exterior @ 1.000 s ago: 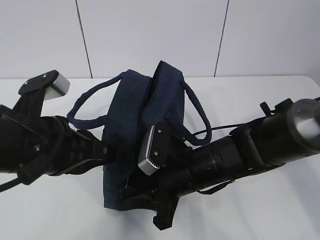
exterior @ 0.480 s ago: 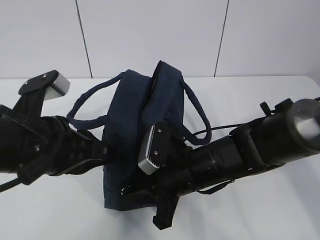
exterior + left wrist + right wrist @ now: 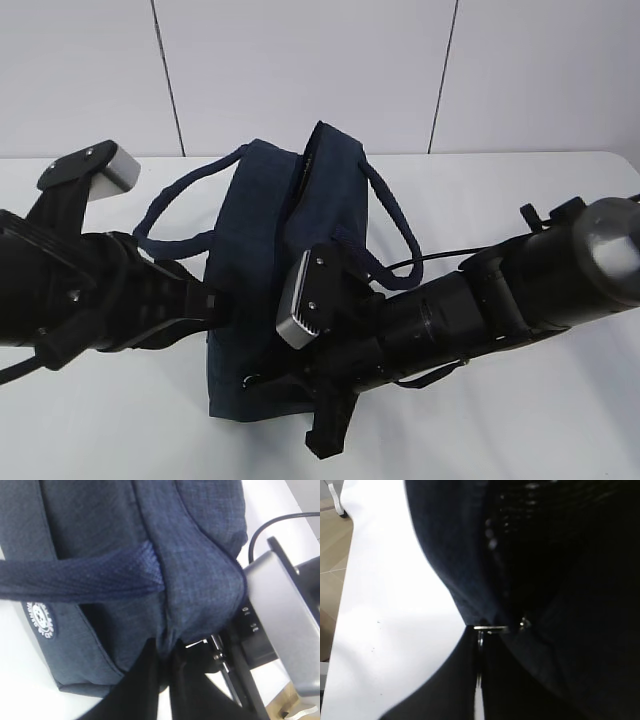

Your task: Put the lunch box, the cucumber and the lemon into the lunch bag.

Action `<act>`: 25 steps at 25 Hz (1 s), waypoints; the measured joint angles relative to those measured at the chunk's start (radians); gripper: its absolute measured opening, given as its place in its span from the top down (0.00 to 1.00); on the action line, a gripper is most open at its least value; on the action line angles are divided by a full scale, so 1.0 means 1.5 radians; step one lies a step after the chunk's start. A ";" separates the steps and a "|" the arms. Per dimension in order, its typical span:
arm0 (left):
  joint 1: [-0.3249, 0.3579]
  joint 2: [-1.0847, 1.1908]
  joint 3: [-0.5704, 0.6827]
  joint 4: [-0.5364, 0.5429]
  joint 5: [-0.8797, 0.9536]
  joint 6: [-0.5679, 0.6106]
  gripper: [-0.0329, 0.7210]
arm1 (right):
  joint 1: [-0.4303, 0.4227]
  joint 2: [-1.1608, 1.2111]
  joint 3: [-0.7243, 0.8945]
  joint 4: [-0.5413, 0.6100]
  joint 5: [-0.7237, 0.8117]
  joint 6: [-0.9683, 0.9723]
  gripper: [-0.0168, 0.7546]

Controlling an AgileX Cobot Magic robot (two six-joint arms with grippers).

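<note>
The dark navy lunch bag [image 3: 258, 215] lies on the white table [image 3: 520, 430] between my two arms. My left gripper [image 3: 213, 303] is shut on a fold of the bag's fabric near its front end; the left wrist view shows its fingers [image 3: 142, 680] pinching the cloth [image 3: 200, 580]. My right gripper [image 3: 262, 378] is at the same front end. In the right wrist view it [image 3: 480, 642] is shut on the metal ring pull [image 3: 490, 628] of the zipper. The lunch box, the cucumber and the lemon are out of view.
The bag's two strap handles [image 3: 165, 215] [image 3: 398, 215] loop out to either side. One strap [image 3: 75, 580] crosses the left wrist view. The right arm's wrist camera [image 3: 282, 615] sits close beside the bag. A grey wall stands behind the table.
</note>
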 joint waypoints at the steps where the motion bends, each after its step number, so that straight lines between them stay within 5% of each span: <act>1: 0.000 0.000 0.000 0.000 0.000 0.000 0.95 | 0.000 0.000 0.000 0.000 0.000 0.000 1.00; 25: 0.000 0.000 0.000 0.000 -0.003 0.000 0.95 | 0.000 -0.008 0.000 -0.073 -0.026 0.070 1.00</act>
